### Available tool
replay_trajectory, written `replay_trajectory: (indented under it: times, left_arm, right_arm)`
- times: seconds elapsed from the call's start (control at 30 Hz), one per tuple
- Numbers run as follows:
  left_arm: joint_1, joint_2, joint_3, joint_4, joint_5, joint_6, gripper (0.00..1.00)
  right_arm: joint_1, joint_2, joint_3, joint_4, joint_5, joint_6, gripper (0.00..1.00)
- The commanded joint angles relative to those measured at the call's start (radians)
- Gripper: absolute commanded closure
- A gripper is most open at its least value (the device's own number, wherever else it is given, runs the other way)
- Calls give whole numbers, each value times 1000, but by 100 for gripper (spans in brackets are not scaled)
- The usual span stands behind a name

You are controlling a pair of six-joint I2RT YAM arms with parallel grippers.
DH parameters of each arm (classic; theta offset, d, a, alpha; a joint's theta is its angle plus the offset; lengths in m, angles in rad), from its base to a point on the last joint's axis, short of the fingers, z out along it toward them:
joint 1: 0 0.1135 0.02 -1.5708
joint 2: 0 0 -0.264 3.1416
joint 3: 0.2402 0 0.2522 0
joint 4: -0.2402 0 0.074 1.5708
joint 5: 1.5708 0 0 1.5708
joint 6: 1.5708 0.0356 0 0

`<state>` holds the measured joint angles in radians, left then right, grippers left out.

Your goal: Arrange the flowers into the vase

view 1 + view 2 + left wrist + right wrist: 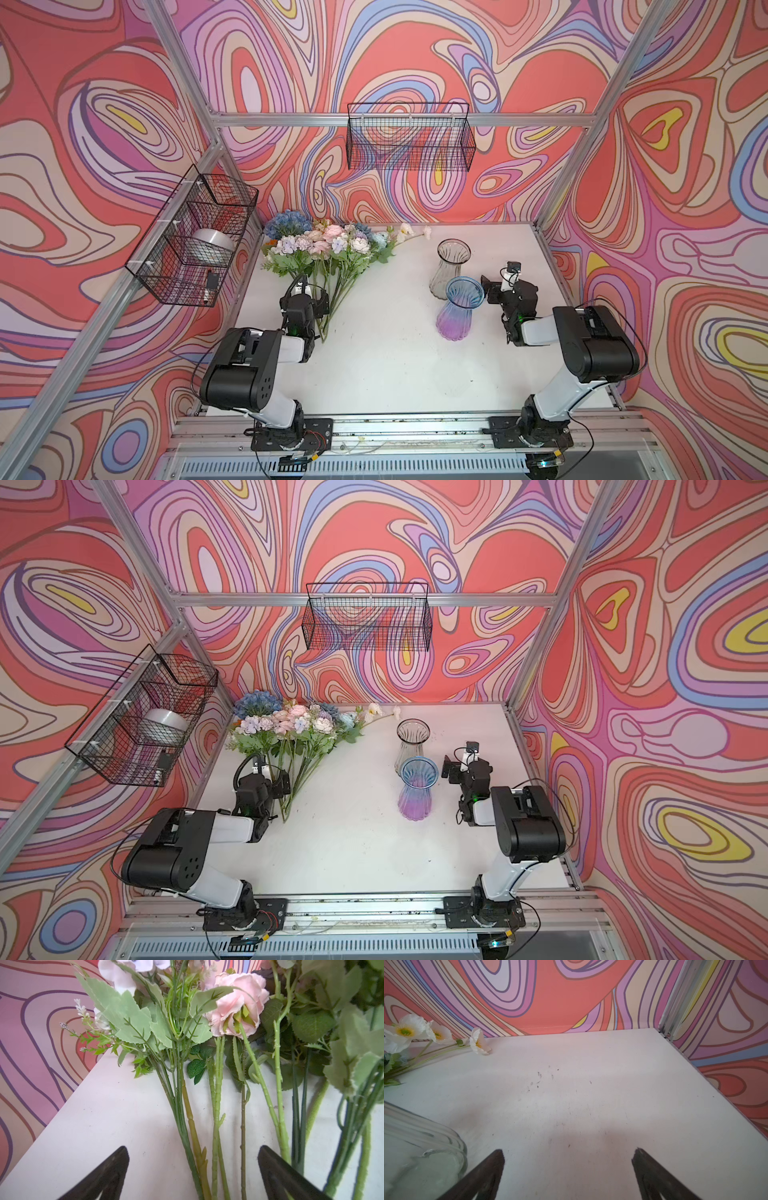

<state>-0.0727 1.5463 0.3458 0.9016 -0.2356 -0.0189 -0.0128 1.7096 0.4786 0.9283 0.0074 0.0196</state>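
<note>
Left wrist view: stems (217, 1105) of the flowers (236, 1007) run near-to-far between the wide-open fingers of the left gripper (193, 1151), while the right gripper (569, 1153), equally wide and empty, sits well apart.

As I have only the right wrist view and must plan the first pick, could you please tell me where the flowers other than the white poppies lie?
Observer: The flowers lie bunched on the far left of the table, blooms at the far edge.
Operator: Thank you. Is the left hand gripping any?
Observer: No, it is open, with several stems lying between its spread fingers.
Operator: Is the clear vase the only one?
Observer: No, a blue-to-purple vase stands upright just on its near side; both look empty.
</note>
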Motion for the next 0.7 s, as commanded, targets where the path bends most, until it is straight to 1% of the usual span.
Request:
replay_trajectory:
  times: [0.0, 0.4, 0.67]
  left_arm:
    - [4, 2, 13, 35, 1, 10, 0]
    - [4, 1, 16, 30, 2, 10, 0]
    - [13, 0, 21, 17, 24, 6, 0]
  right_arm:
    - [-2, 1, -4, 17, 2, 3, 2]
    - [-1, 1, -5, 17, 2, 3, 2]
    - [-2, 2, -2, 12, 3, 3, 2]
